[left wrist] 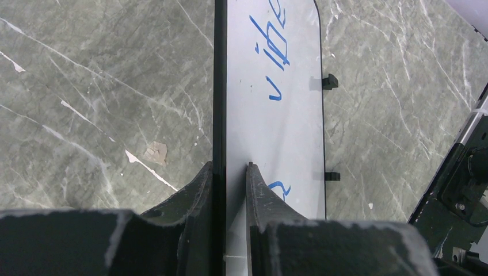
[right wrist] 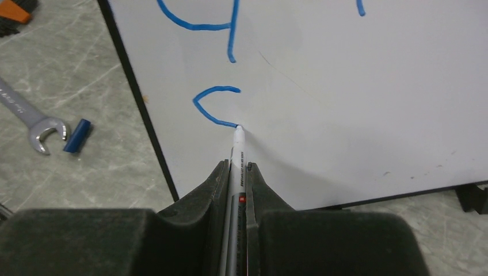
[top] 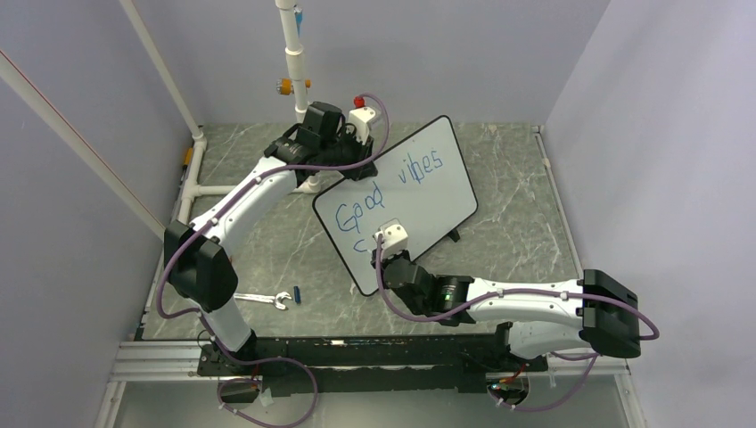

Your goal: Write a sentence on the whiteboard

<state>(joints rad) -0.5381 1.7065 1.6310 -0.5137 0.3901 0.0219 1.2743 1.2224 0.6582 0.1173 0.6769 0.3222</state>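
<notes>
The whiteboard [top: 428,192] stands tilted on the marble table, held at its top far edge by my left gripper [top: 357,134], which is shut on that edge [left wrist: 230,167]. Blue lettering [top: 365,209] reads "Good vibes"; a "c" [right wrist: 213,106] starts a second line beneath. My right gripper [top: 392,245] is shut on a white marker [right wrist: 237,155], its tip touching the board at the lower end of the "c". The board also fills the right wrist view [right wrist: 345,86] and shows its written face at a slant in the left wrist view [left wrist: 276,132].
A wrench [top: 266,299] and a blue marker cap [top: 296,294] lie on the table left of the board, also in the right wrist view [right wrist: 34,123] [right wrist: 77,135]. A white pipe stand [top: 294,53] rises at the back. Walls enclose three sides.
</notes>
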